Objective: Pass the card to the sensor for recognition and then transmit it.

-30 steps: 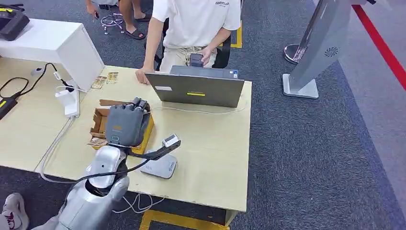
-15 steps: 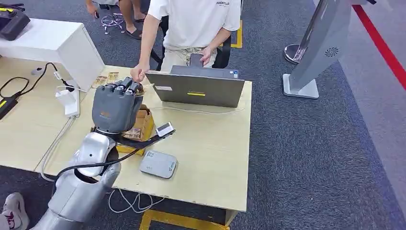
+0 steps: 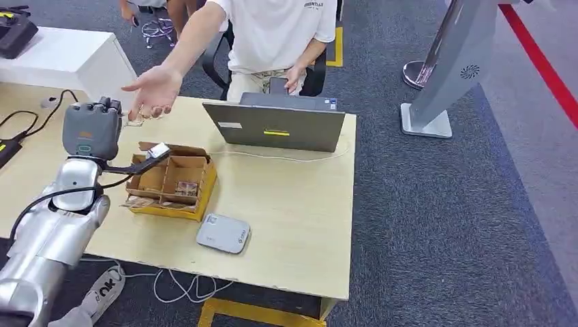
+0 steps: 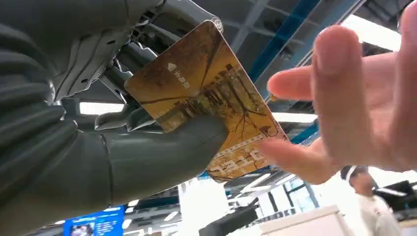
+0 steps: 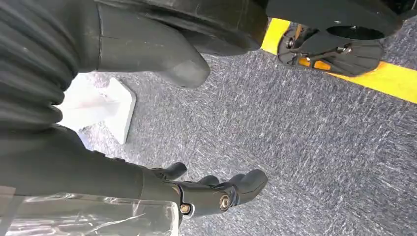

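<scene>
The card point(image 4: 211, 105) is golden brown, with a picture of a building and trees and some white writing on it. The robot's left hand point(image 3: 90, 129) holds it up, pinched between the thick grey thumb and the dark fingers point(image 4: 123, 81). It is above the far left side of the table point(image 3: 300, 204). A person's open hand point(image 3: 153, 92) is right beside the card, fingertips at its edge. The right hand point(image 5: 216, 191) hangs over the carpet, fingers loosely apart, holding nothing. The grey sensor point(image 3: 223, 234) lies on the table near a cardboard box point(image 3: 172, 180).
</scene>
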`<state>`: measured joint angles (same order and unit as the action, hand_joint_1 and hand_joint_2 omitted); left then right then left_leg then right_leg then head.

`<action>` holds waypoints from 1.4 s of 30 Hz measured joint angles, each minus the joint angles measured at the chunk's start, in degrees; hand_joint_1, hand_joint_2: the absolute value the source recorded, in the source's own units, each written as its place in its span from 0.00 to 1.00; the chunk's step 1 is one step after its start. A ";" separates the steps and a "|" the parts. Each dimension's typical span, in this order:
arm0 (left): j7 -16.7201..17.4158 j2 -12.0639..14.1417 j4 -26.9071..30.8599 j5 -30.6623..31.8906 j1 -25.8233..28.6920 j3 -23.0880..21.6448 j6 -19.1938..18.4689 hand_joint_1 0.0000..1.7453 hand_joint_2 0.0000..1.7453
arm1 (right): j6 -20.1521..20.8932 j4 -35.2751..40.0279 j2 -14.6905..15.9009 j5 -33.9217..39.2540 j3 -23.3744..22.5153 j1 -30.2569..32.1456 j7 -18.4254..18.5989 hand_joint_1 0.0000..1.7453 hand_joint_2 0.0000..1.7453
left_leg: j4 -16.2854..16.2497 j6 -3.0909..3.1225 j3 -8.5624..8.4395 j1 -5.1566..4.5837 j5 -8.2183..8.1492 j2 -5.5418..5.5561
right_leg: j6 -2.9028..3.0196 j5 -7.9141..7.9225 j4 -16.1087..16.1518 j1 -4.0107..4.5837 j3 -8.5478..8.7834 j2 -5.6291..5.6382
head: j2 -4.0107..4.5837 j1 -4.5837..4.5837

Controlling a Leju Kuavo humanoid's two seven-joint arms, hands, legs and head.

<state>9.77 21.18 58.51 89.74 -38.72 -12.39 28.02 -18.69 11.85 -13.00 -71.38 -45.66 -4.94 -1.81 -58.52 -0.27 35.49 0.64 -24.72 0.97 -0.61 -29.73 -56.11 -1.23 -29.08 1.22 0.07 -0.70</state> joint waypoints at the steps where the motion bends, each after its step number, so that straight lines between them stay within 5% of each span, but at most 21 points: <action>1: 0.02 0.18 -0.37 0.00 0.03 0.00 -0.04 1.00 1.00 | 0.00 0.00 0.00 0.00 0.00 -0.01 0.00 0.00 1.00 | 0.00 0.00 0.01 0.00 0.00 0.01 | 0.00 0.00 0.00 0.00 -0.01 -0.01 | 0.00 0.02; 15: 0.44 0.13 -1.73 0.07 0.39 0.46 0.00 1.00 1.00 | 0.00 -0.02 0.00 -0.02 0.00 -0.03 -0.26 0.00 1.00 | -0.01 -0.01 0.05 -0.01 -0.02 -0.15 | -0.01 0.02 0.00 -0.01 -0.09 0.19 | 0.00 0.00; 16: 0.39 0.06 -1.70 0.07 0.49 0.46 -0.04 0.00 1.00 | 0.00 -0.02 0.00 -0.02 0.00 -0.04 -0.28 0.00 1.00 | -0.01 -0.02 0.06 -0.01 -0.03 -0.15 | -0.01 0.02 0.00 -0.01 -0.10 0.18 | 0.00 0.02; 28: -3.43 -2.93 2.06 -0.04 3.69 0.46 0.70 0.00 1.00 | 0.00 0.00 0.00 0.53 0.00 -0.06 -0.72 0.00 1.00 | -0.01 -0.03 0.07 0.00 -0.01 -0.12 | 0.00 0.02 0.00 -0.01 -0.10 0.11 | 0.00 0.02; 42: -7.91 -7.96 23.14 -1.60 17.58 -0.53 -2.36 0.00 1.00 | 0.00 0.00 0.00 2.95 -0.42 0.12 -1.79 0.00 1.00 | -0.01 -0.04 0.07 -0.01 -0.04 -0.13 | 0.00 0.01 0.02 -0.02 -0.13 0.15 | 0.00 0.00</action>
<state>1.86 13.22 81.65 88.15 -21.14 -12.92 25.66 -18.69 11.85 -13.00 -68.43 -46.08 -4.82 -3.61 -58.53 -0.31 35.57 0.62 -24.76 0.84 -0.61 -29.72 -56.08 -1.25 -29.20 1.37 0.07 -0.70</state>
